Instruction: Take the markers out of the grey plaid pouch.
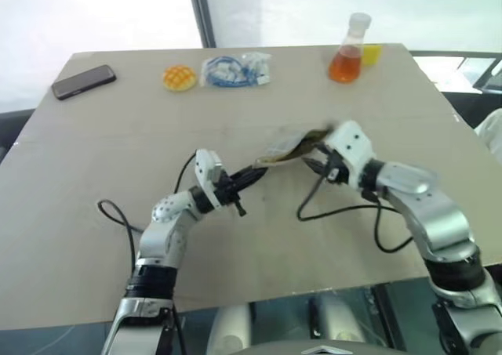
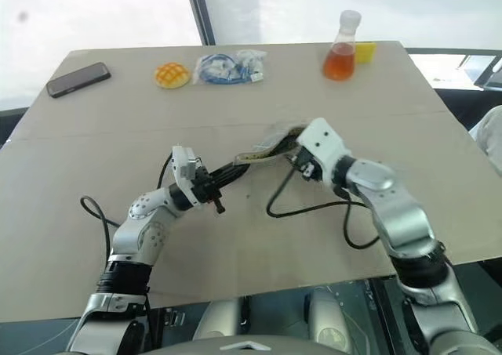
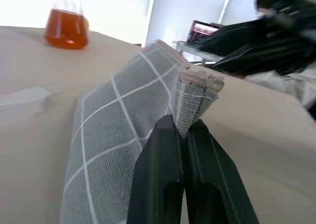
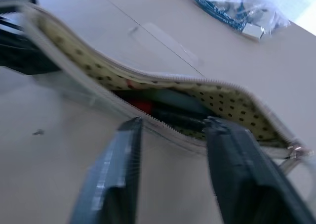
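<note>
Grey plaid fabric pouch [image 3: 118, 135] hangs above the surface [image 1: 94, 214], soft and limp. Left gripper [image 3: 181, 135] is clamped on one end seam. Right gripper [image 4: 170, 130] stands wide at the unzipped mouth. Markers [image 4: 163, 108] lie inside; they look light and slippery, so grip one mid-barrel.

Two silver-grey jointed arms are showing at lower left and lower right of the head views, each ending in a white boxy wrist block. Black cables are looping from both wrists, and each pincer is showing two glossy black fingers.
</note>
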`<action>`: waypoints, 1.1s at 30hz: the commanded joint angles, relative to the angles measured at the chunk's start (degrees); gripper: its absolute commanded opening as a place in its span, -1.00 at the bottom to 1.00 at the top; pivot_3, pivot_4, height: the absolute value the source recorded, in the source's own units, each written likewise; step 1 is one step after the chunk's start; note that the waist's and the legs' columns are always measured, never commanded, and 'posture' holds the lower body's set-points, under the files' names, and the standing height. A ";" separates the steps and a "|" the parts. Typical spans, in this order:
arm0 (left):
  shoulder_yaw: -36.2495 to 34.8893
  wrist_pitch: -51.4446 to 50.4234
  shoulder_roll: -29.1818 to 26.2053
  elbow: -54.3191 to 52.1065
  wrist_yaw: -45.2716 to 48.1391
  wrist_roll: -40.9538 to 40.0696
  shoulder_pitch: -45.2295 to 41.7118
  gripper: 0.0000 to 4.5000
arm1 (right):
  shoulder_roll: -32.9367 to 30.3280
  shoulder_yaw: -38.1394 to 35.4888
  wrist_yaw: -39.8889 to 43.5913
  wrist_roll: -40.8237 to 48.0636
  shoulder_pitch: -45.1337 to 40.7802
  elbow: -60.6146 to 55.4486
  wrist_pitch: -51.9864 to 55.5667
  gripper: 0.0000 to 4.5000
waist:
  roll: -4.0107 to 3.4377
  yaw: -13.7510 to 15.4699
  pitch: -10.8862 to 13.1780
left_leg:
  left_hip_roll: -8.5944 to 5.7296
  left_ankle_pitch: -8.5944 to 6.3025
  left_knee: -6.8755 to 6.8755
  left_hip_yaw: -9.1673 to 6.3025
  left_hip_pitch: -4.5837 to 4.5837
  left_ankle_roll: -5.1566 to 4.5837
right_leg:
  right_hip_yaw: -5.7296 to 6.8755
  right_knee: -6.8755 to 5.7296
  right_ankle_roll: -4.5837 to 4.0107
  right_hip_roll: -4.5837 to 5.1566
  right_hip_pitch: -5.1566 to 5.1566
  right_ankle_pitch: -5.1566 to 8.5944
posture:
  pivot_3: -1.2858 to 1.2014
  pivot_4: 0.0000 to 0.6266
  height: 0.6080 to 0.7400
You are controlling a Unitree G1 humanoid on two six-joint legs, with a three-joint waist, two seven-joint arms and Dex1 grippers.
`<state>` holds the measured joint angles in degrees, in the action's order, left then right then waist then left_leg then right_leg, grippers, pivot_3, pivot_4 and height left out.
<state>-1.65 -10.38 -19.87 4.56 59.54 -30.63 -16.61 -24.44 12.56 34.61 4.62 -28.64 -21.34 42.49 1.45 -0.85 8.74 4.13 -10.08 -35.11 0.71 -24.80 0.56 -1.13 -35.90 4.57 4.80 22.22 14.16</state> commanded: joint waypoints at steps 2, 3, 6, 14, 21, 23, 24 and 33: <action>-0.60 -2.36 -0.89 -3.97 2.62 -3.50 0.56 -1.00 | -0.35 1.75 1.06 -0.52 -2.81 1.24 -2.52 0.02 | 0.01 0.31 0.00 | -0.01 0.00 0.00 0.00 -0.05 0.00 | 0.00 0.03 0.01 0.00 0.00 0.00 | 0.03 -0.52 1.00; -0.52 -2.42 -1.06 -4.18 3.00 -3.57 0.79 -1.00 | 0.12 1.91 1.39 0.02 -3.51 2.06 -2.17 -0.26 | 0.01 0.27 0.00 | -0.01 -0.01 0.00 0.00 -0.06 0.00 | 0.00 0.05 0.01 0.01 0.00 0.00 | 0.03 -0.52 1.00; -0.24 -2.34 -1.17 -4.71 3.20 -3.30 1.12 -1.00 | -0.84 3.45 3.01 -0.10 -4.61 3.38 -1.50 -0.84 | 0.01 0.25 0.01 | -0.01 -0.01 0.00 0.01 -0.05 0.00 | 0.00 0.05 0.01 0.01 0.00 0.00 | 0.03 -0.52 1.00; -0.25 -1.76 -1.15 -4.60 2.52 -2.10 1.07 -1.00 | -3.15 -5.93 6.31 11.74 -3.06 -3.53 12.50 -0.97 | 0.01 0.32 0.01 | -0.01 -0.01 -0.01 0.01 -0.06 0.00 | -0.01 0.05 0.00 0.02 0.00 0.00 | 0.03 -0.52 1.00; 0.45 -2.11 -1.32 -5.50 2.52 -1.55 1.24 -1.00 | -5.32 -9.51 7.18 18.53 -2.92 -4.39 18.33 -0.97 | 0.01 0.29 0.01 | 0.00 -0.01 -0.01 0.01 -0.04 0.00 | -0.01 0.04 -0.01 0.01 0.00 0.00 | 0.03 -0.52 1.00; 0.29 -2.12 -1.44 -5.60 2.66 -1.44 1.45 -1.00 | -6.56 -9.74 7.76 20.13 -2.73 -4.99 19.05 -0.97 | 0.01 0.31 0.01 | 0.00 -0.01 -0.01 0.01 -0.04 0.00 | -0.01 0.04 -0.01 0.02 0.00 0.00 | 0.03 -0.52 1.00; 0.22 -2.13 -1.55 -5.62 2.64 -1.33 1.43 -1.00 | -7.35 -10.03 8.35 20.71 -2.46 -4.94 18.40 -0.97 | 0.01 0.29 0.01 | -0.01 -0.01 -0.01 0.01 -0.05 0.00 | -0.01 0.05 -0.01 0.02 0.00 0.00 | 0.03 -0.52 1.00; 0.37 -2.27 -1.59 -6.19 2.17 -0.99 1.37 -1.00 | -9.47 -7.98 7.03 21.47 0.02 -7.35 15.40 0.25 | 0.02 0.24 0.02 | 0.00 -0.01 -0.01 0.01 -0.03 0.00 | -0.01 0.05 0.00 0.01 0.00 0.01 | 0.03 -0.52 1.00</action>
<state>-1.45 -13.15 -21.31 0.98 61.91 -31.48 -15.31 -34.05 6.14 42.32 24.77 -28.20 -25.98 57.60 1.47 -0.61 8.76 4.13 -10.09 -35.12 0.72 -24.83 0.55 -1.14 -35.85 4.57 4.82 22.23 14.16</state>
